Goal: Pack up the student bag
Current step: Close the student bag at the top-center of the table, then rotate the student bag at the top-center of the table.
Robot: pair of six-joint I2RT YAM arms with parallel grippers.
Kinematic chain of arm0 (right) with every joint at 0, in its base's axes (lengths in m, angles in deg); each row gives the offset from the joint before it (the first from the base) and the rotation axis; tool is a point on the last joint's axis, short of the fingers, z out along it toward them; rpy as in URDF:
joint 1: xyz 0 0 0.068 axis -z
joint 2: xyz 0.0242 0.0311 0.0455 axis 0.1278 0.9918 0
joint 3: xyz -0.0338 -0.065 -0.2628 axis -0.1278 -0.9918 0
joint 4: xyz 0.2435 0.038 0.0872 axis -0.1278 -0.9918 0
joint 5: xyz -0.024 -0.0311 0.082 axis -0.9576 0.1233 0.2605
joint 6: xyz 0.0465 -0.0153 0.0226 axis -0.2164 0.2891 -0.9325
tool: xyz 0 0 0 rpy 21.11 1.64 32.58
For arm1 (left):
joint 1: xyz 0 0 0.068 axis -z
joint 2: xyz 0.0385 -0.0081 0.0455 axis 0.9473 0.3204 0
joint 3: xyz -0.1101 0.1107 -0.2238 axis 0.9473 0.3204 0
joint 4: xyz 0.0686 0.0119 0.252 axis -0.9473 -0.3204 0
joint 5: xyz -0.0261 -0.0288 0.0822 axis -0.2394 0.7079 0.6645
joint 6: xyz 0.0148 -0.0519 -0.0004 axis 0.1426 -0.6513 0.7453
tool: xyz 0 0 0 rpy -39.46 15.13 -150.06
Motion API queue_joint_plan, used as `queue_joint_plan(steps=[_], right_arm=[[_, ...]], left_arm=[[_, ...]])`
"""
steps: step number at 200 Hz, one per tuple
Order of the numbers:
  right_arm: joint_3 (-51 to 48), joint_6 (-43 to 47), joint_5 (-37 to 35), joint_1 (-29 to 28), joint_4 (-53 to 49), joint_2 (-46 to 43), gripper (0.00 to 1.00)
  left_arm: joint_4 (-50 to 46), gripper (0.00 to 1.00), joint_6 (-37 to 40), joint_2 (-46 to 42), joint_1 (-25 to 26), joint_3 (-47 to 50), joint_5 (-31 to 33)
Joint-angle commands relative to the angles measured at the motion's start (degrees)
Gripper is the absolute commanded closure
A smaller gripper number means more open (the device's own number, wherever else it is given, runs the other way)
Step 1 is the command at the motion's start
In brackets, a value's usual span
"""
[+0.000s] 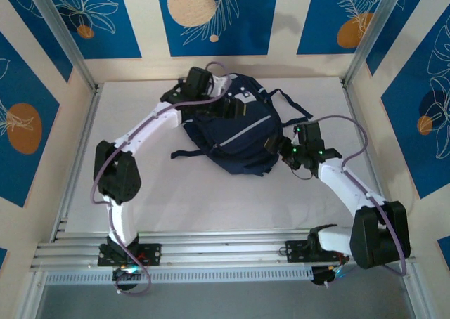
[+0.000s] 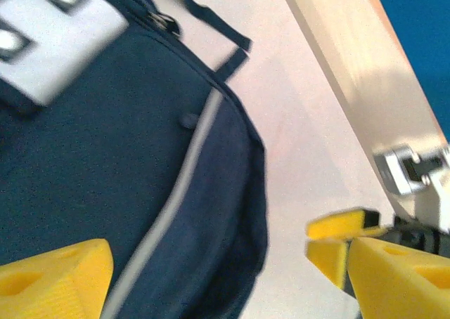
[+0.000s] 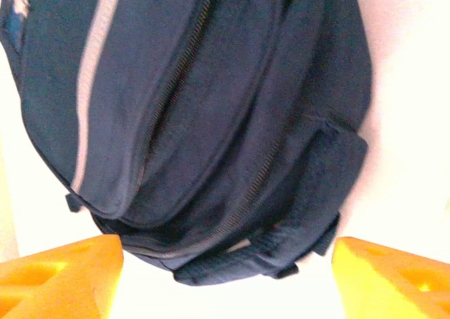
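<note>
1. Top external view, layout. The student bag (image 1: pixel 235 136) lies flat on the white table (image 1: pixel 155 192), in the far half, slightly right of centre. Its black straps (image 1: pixel 295 108) trail out toward the far right. The left end effector (image 1: pixel 223 107) sits over the bag's far-left end. The right end effector (image 1: pixel 275 147) sits at its right edge. The jaw state cannot be read at this range.

2. Left wrist view, close detail. The yellow fingers (image 2: pixel 56 277) are spread wide apart. One is over the navy fabric and the other is over bare table beside the bag's edge. The white patch (image 2: pixel 49 38), the grey stripe (image 2: pixel 176 192) and a zip pull (image 2: pixel 165 20) are resolved here, though blurred.

3. Right wrist view, opposite end. The orange fingers (image 3: pixel 60 277) are also spread wide, with the bag's rounded end seen between them. Contact with the fabric cannot be determined. Two closed zip lines (image 3: pixel 176 87) run along the panels, and a side pocket (image 3: pixel 323 171) faces the table.
</note>
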Motion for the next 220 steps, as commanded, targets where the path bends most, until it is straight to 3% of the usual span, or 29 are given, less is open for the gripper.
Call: queue_joint_plan(steps=[1, 60, 90, 106, 136, 158, 220], right_arm=[[-2.7, 0.1, 1.0, -0.1, 0.8, -0.7, 0.21], [-4.5, -1.6, 4.1, -0.9, 8.4, 5.1, 0.22], [-3.7, -1.7, 4.4, -1.4, 11.7, 9.0, 0.26], [-3.1, -1.6, 4.1, -1.4, 12.9, 10.9, 0.34], [-0.5, -0.4, 3.6, -1.2, 13.1, 14.9, 0.52], [1.9, 0.8, 1.8, -1.0, 12.2, 17.3, 0.57], [16.3, 7.3, -3.2, -0.2, 4.2, 26.4, 0.57]], left_arm=[[2.3, 0.17, 2.3, 0.4, -4.1, 3.1, 0.6], [2.2, 0.25, 5.8, 4.0, -5.9, 7.3, 5.2], [3.5, 0.34, 4.8, 6.5, -5.9, 8.8, 0.9], [5.0, 0.40, 3.2, 7.5, -5.8, 10.6, -3.2], [11.0, 0.72, -0.3, 8.0, -5.7, 15.7, -8.1], [12.2, 1.00, -0.7, 6.9, -5.7, 18.7, -8.8], [19.4, 1.00, -8.6, -3.0, -3.3, 32.4, -9.9]])
